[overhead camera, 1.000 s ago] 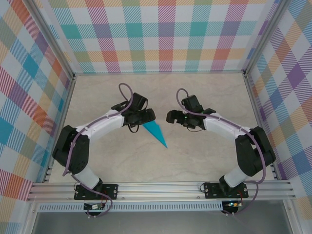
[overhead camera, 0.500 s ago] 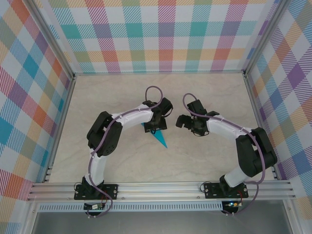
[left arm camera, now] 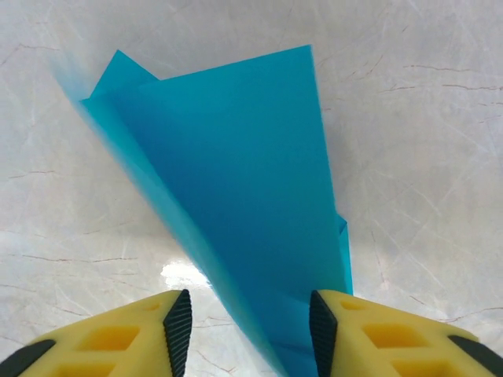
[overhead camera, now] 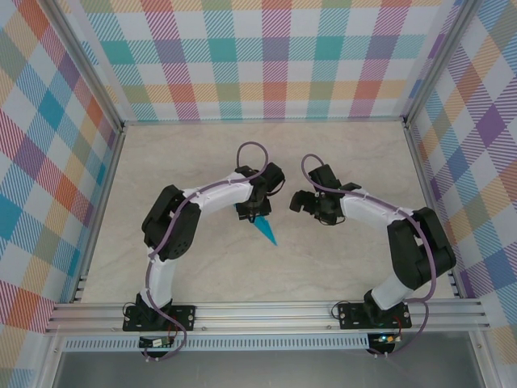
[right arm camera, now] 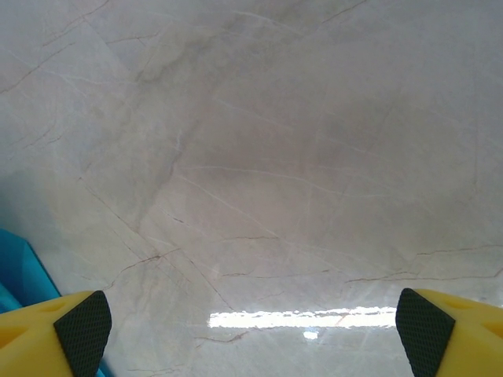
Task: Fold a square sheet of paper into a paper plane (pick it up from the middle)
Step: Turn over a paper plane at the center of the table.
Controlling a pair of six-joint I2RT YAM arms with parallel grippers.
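One teal-blue paper plane (overhead camera: 265, 230), a thin sheet folded to a narrow pointed dart. It lies on the pale marble-veined tabletop (overhead camera: 161, 170) near the middle, between the two arms. The pointed tip faces the near side and the other end sits under the left arm's head.

Handling (a judgement): very light, limp across the flat and stiffer along the creases. The paper is smooth and likely to slide on the glossy surface. Wing edges would crush under a hard pinch. The best hold is across the thick central fold at mid-length, where the layers stack, rather than by one loose wing.

Left gripper (left arm camera: 250, 330): jaws partly apart, straddling the part of the dart that narrows toward them. One pad looks against or just beside the paper, with a bare gap of tabletop at the other. It does not look clamped.

Right gripper (right arm camera: 251, 322): jaws wide apart, nothing between them, over bare tabletop just beside the plane (a sliver of blue at the lower left of its view).

Hidden or unclear:
- From above, the left wrist covers one end of the plane.
- The stretch between the left pads is cut off at the bottom of the wrist view, so I cannot tell which end it is.
- One long edge is blurred there, and whether it is raised or flat cannot be told.
- The layers cannot be counted.
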